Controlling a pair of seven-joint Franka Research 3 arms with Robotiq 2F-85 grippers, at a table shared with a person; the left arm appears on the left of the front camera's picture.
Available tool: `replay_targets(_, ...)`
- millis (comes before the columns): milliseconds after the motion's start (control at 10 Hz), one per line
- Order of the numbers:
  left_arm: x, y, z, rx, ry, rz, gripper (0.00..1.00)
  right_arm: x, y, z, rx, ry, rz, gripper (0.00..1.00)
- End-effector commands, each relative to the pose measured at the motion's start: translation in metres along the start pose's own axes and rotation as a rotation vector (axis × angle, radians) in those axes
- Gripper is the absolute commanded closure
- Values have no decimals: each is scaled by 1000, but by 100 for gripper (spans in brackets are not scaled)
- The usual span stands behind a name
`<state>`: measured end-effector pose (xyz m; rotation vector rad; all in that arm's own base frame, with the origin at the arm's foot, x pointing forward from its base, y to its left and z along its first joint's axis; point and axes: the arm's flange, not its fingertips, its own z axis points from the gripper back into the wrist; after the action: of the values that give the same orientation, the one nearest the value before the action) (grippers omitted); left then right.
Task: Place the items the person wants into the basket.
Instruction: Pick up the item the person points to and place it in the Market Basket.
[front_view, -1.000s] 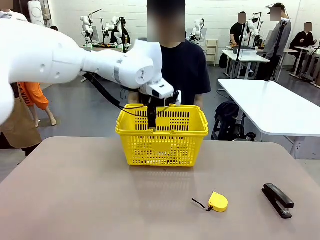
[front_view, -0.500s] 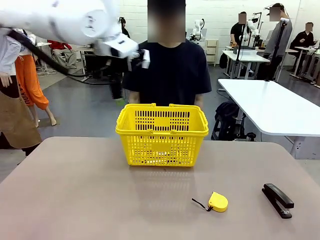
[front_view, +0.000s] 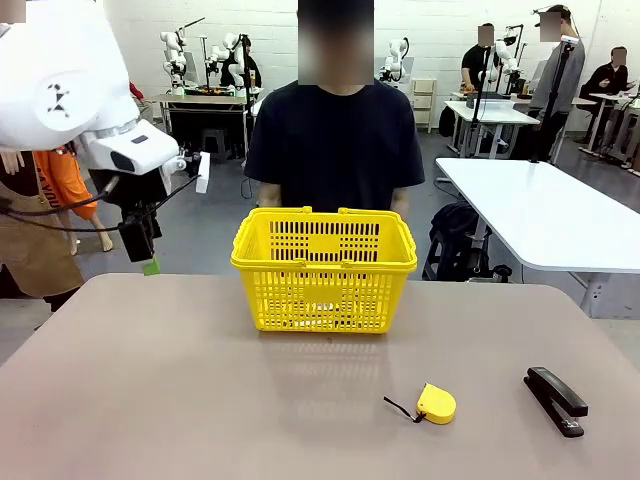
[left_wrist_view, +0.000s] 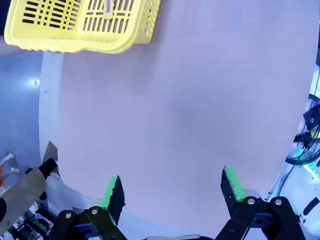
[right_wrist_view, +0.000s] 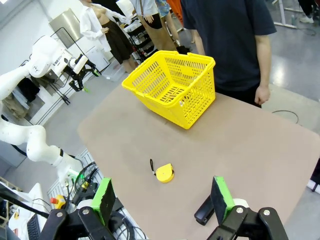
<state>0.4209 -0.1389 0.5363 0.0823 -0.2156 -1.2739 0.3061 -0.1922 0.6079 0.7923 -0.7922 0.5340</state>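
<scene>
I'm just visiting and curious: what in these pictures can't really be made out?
- Contents of the basket: front view, its slotted sides screen them; in the left wrist view a pale item is cut off at the top edge.
- Stapler: right wrist view, partly behind a finger of the right gripper.
- Person's hands: front view, behind the basket.

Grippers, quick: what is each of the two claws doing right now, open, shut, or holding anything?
Left gripper: open, holding nothing, above the table edge.
Right gripper: open, holding nothing, above the table.
</scene>
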Motion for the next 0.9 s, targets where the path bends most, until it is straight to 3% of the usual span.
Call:
replay_targets(0,20,-2,0,67,-47,34,0,1,0,-1,17,-31,12,0)
replay_targets(100,0,0,0,0,0,0,0,1,0,-1,17,-31,12,0)
replay_targets(800,0,0,0,0,0,0,0,1,0,-1,17,-31,12,0)
